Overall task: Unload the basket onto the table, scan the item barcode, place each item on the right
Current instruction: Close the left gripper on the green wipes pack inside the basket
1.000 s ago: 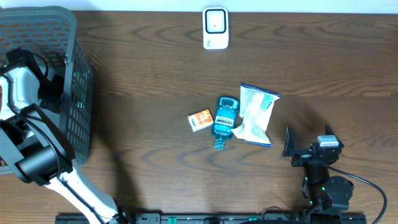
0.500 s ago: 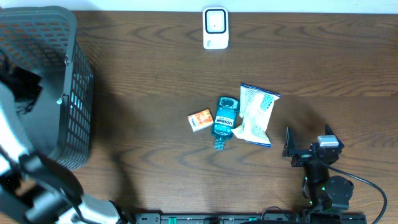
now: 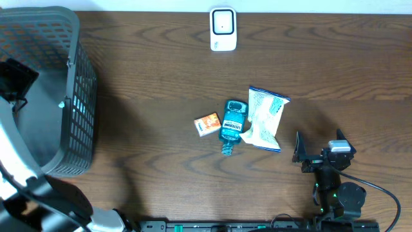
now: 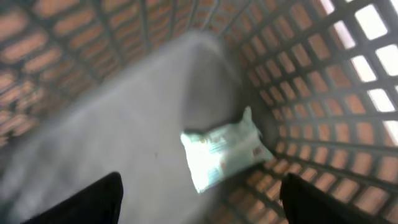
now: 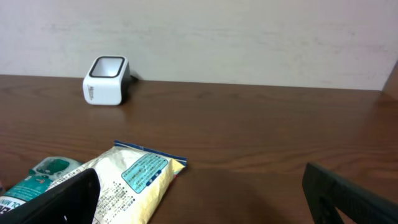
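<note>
While the left hand (image 4: 200, 198) is held open above the white packet (image 4: 227, 152) lying in the basket (image 3: 80, 96), the right hand (image 5: 199, 183) is seen open, empty, near the snack bag (image 3: 265, 119). Risk: the basket wall may be clipped on exit. The bottle (image 3: 233, 122) and orange box (image 3: 207, 124) are crowded against the bag; the scanner (image 3: 223, 29) is unobstructed.

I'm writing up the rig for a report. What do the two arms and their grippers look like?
The left arm has white shells and black joints; the left gripper has dark fingers. The right arm is black with green lights, a grey block at the wrist and a thin black cable; the right gripper is black too.
</note>
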